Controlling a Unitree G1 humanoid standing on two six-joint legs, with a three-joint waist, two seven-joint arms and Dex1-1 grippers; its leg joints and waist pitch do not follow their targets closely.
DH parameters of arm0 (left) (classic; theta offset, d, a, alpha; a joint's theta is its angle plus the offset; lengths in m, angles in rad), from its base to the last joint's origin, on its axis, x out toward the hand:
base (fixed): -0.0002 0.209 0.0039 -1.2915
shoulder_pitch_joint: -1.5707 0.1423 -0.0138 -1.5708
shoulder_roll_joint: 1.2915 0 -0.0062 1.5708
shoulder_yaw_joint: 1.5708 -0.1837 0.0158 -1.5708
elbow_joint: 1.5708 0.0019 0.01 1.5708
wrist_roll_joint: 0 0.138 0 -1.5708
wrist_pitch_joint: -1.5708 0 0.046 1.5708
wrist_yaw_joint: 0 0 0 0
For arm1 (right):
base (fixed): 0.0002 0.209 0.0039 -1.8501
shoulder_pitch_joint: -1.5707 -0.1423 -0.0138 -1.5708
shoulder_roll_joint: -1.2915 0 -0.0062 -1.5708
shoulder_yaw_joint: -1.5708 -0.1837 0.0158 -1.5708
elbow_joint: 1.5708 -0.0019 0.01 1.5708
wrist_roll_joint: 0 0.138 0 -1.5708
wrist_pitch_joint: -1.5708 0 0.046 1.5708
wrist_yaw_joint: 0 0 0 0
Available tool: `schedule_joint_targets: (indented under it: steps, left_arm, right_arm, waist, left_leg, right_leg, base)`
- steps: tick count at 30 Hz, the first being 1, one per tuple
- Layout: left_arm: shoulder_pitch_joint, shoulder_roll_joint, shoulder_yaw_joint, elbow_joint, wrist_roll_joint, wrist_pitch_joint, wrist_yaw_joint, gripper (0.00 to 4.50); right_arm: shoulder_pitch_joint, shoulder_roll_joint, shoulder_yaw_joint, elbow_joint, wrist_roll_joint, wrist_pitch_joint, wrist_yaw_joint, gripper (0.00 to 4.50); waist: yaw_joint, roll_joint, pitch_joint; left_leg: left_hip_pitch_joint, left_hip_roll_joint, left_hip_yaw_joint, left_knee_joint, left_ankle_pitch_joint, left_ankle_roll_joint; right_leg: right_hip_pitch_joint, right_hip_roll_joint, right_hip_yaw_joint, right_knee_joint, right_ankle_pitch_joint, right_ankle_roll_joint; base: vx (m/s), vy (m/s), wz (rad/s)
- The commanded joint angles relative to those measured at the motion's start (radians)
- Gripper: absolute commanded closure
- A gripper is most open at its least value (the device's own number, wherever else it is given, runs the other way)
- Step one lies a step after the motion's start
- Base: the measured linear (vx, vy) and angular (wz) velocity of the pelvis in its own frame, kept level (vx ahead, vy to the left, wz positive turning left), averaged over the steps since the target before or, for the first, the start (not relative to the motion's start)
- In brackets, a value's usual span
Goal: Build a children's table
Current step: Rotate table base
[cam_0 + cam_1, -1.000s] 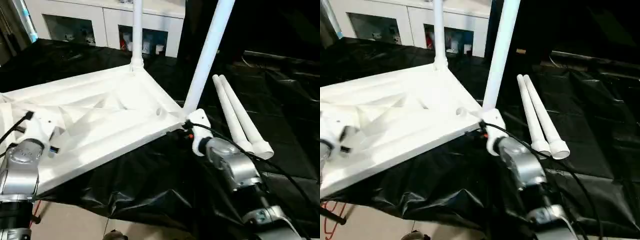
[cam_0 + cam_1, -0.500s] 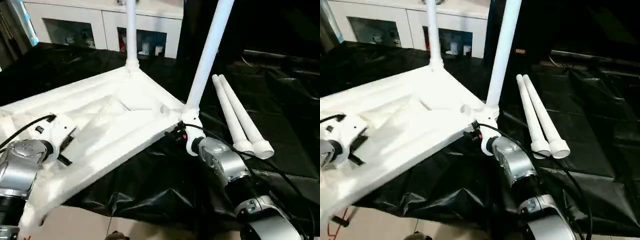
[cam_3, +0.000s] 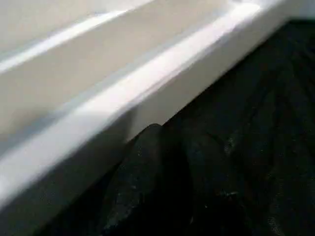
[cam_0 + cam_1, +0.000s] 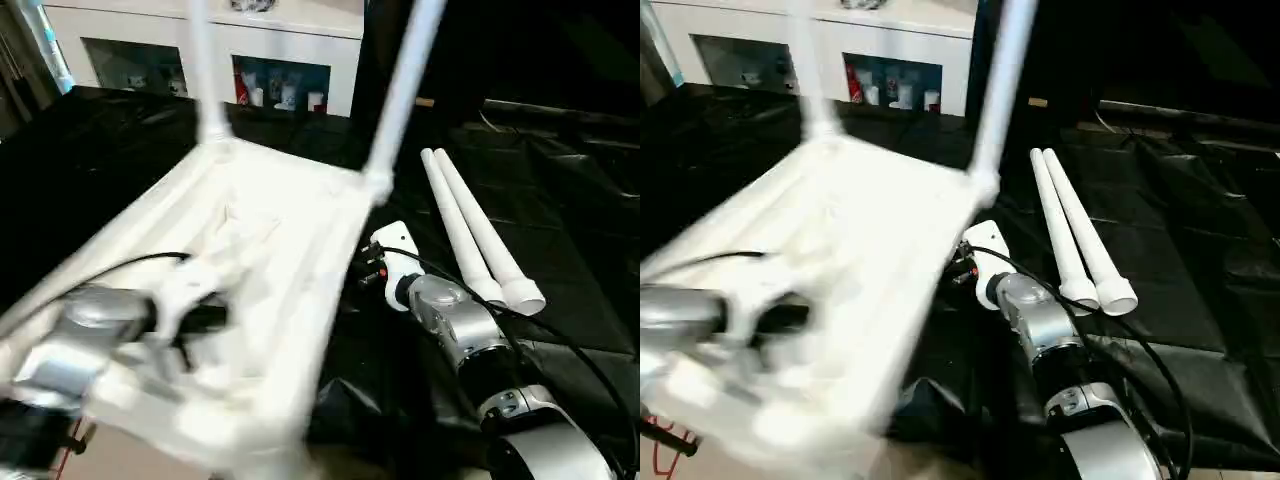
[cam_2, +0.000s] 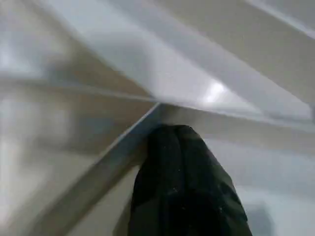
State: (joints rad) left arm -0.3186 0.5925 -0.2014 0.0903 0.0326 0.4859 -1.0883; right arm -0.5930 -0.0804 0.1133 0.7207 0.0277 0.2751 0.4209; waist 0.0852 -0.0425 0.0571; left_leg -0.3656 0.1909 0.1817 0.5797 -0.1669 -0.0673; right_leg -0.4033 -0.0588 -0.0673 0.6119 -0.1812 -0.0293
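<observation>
Two legs (image 4: pixel 400 95) up on flipped table (image 4: pixel 270 260); left gripper (image 5: pixel 183 147) closed inside its ribs. Right gripper (image 3: pixel 162 147) at table's edge, fingers' state unclear. Black sheet (image 4: pixel 560 230) below, white cabinet (image 4: pixel 270 60) behind.

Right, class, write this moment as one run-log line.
tabletop: underside up | fitted legs: two upright | loose legs: two on black sheet | left end effector: shut, over underside | right end effector: at tabletop edge

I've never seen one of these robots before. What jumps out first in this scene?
A big white tabletop lies upside down at the left and centre on black sheeting, ribbed underside up, with two legs already standing on its far corners. To the right, two loose legs lie side by side. Behind stands a white cabinet.
</observation>
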Motion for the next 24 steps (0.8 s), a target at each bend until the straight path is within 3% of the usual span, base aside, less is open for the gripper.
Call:
schedule_joint_targets:
  steps: [1, 3, 4, 5, 7, 8, 9, 10, 12, 13, 14, 15, 20, 22, 23, 24]
  left_arm:
    - [-0.043, -0.023, -0.023, 0.001, -0.026, -0.036, -0.015, 4.50]
    - [-0.110, -0.064, -0.036, 0.076, -0.021, -0.080, -0.006, 4.50]
    - [-0.128, -0.074, -0.038, 0.102, -0.014, -0.094, 0.004, 4.50]
    - [-0.149, -0.084, -0.040, 0.132, -0.005, -0.109, 0.017, 4.50]
    - [-0.171, -0.095, -0.043, 0.166, 0.006, -0.126, 0.033, 4.50]
    - [-0.206, -0.112, -0.039, 0.223, 0.021, -0.145, 0.071, 4.50]
    - [-0.290, -0.147, -0.022, 0.374, 0.060, -0.192, 0.188, 4.50]
    - [-0.290, -0.147, -0.022, 0.374, 0.060, -0.192, 0.188, 4.50]
    - [-0.369, -0.161, -0.015, 0.538, 0.107, -0.261, 0.322, 4.50]
    - [-0.387, -0.166, -0.008, 0.581, 0.112, -0.281, 0.362, 4.50]
    - [-0.403, -0.170, 0.001, 0.624, 0.116, -0.308, 0.407, 4.50]
    - [-0.416, -0.174, 0.008, 0.664, 0.120, -0.335, 0.444, 4.50]
    - [-0.427, -0.200, 0.037, 0.756, 0.125, -0.437, 0.578, 4.50]
    - [-0.412, -0.210, 0.040, 0.729, 0.106, -0.459, 0.532, 4.50]
    - [-0.405, -0.217, 0.044, 0.720, 0.092, -0.472, 0.510, 4.50]
    - [-0.389, -0.231, 0.050, 0.691, 0.062, -0.488, 0.471, 4.50]
  right_arm:
    - [-0.023, 0.023, 0.015, 0.002, 0.003, -0.015, 0.031, 4.04]
    - [-0.028, 0.023, 0.014, 0.005, 0.003, -0.018, 0.033, 4.21]
    - [-0.029, 0.023, 0.014, 0.005, 0.002, -0.019, 0.033, 4.33]
    - [-0.030, 0.023, 0.014, 0.005, 0.002, -0.020, 0.033, 4.43]
    - [-0.031, 0.023, 0.014, 0.006, 0.001, -0.021, 0.033, 4.48]
    - [-0.032, 0.022, 0.014, 0.006, -0.001, -0.026, 0.029, 4.48]
    - [-0.033, 0.018, 0.009, -0.001, -0.002, -0.030, 0.021, 4.48]
    - [-0.033, 0.018, 0.009, -0.001, -0.002, -0.030, 0.021, 4.48]
    - [-0.029, 0.012, -0.001, -0.010, -0.001, -0.029, 0.013, 4.48]
    - [-0.027, 0.011, -0.004, -0.012, -0.001, -0.029, 0.010, 4.48]
    - [-0.025, 0.010, -0.006, -0.016, 0.000, -0.028, 0.007, 4.48]
    - [-0.022, 0.009, -0.009, -0.021, 0.001, -0.027, 0.005, 4.48]
    - [-0.006, 0.008, -0.025, -0.063, 0.010, -0.014, -0.016, 4.48]
    - [-0.001, 0.002, -0.032, -0.086, 0.003, -0.013, -0.041, 4.48]
    - [0.000, -0.002, -0.043, -0.099, 0.001, -0.010, -0.064, 4.48]
    - [0.000, -0.009, -0.064, -0.124, -0.002, 0.008, -0.105, 4.48]
  waist:
    - [-0.002, 0.023, -0.065]
    - [-0.006, 0.025, -0.065]
    - [-0.005, 0.022, -0.068]
    - [-0.004, 0.030, -0.068]
    - [-0.006, 0.027, -0.070]
    - [-0.007, 0.031, -0.070]
    - [-0.007, 0.036, -0.070]
    - [-0.006, 0.035, -0.071]
    - [-0.005, 0.031, -0.068]
    - [-0.004, 0.032, -0.067]
    - [-0.006, 0.030, -0.068]
    - [-0.006, 0.030, -0.069]
    - [-0.006, 0.032, -0.075]
    - [-0.002, 0.033, -0.076]
    - [-0.001, 0.025, -0.075]
    - [0.005, 0.023, -0.074]
  left_leg:
    - [0.018, 0.039, -0.017, -0.072, -0.250, -0.042]
    - [0.019, 0.034, -0.014, -0.068, -0.229, -0.033]
    - [0.015, 0.036, -0.015, -0.067, -0.212, -0.032]
    - [0.015, 0.035, -0.015, -0.066, -0.208, -0.031]
    - [0.016, 0.037, -0.015, -0.065, -0.202, -0.032]
    - [0.015, 0.038, -0.017, -0.066, -0.202, -0.033]
    - [0.017, 0.035, -0.015, -0.064, -0.213, -0.033]
    - [0.022, 0.033, -0.013, -0.061, -0.227, -0.032]
    - [0.015, 0.033, -0.018, -0.064, -0.242, -0.033]
    - [0.018, 0.033, -0.018, -0.063, -0.258, -0.035]
    - [0.012, 0.036, -0.023, -0.065, -0.255, -0.038]
    - [0.014, 0.035, -0.023, -0.063, -0.252, -0.036]
    - [0.013, 0.038, -0.021, -0.059, -0.200, -0.023]
    - [0.014, 0.041, -0.019, -0.057, -0.169, -0.012]
    - [0.014, 0.041, -0.017, -0.057, -0.165, -0.009]
    - [0.015, 0.041, -0.016, -0.057, -0.160, -0.009]
  right_leg:
    - [0.046, -0.082, 0.059, -0.069, -0.196, -0.171]
    - [0.044, -0.077, 0.058, -0.071, -0.172, -0.173]
    - [0.051, -0.079, 0.058, -0.065, -0.149, -0.178]
    - [0.049, -0.079, 0.058, -0.065, -0.142, -0.179]
    - [0.052, -0.079, 0.057, -0.061, -0.109, -0.189]
    - [0.054, -0.080, 0.056, -0.059, -0.104, -0.192]
    - [0.051, -0.077, 0.056, -0.063, -0.112, -0.190]
    - [0.050, -0.074, 0.056, -0.068, -0.122, -0.185]
    - [0.055, -0.078, 0.055, -0.068, -0.167, -0.170]
    - [0.052, -0.080, 0.055, -0.074, -0.205, -0.158]
    - [0.058, -0.083, 0.054, -0.072, -0.222, -0.153]
    - [0.055, -0.083, 0.054, -0.074, -0.223, -0.151]
    - [0.057, -0.081, 0.054, -0.061, -0.105, -0.179]
    - [0.055, -0.082, 0.054, -0.055, -0.044, -0.204]
    - [0.056, -0.084, 0.054, -0.057, -0.045, -0.207]
    - [0.056, -0.087, 0.055, -0.057, -0.054, -0.212]
  base:
    - [0.000, 0.000, 0.00]
    - [0.000, 0.000, 0.00]
    - [0.000, 0.000, 0.00]
    - [0.000, 0.000, 0.00]
    - [0.000, 0.000, 0.00]
    - [0.000, 0.000, 0.00]
    - [0.000, 0.000, 0.00]
    - [0.000, 0.000, 0.00]
    - [0.000, 0.000, 0.00]
    - [0.000, 0.000, 0.00]
    - [0.000, 0.000, 0.00]
    - [0.000, 0.000, 0.00]
    - [0.000, 0.000, 0.00]
    - [0.000, 0.000, 0.00]
    - [0.000, 0.000, 0.00]
    - [0.000, 0.000, 0.00]
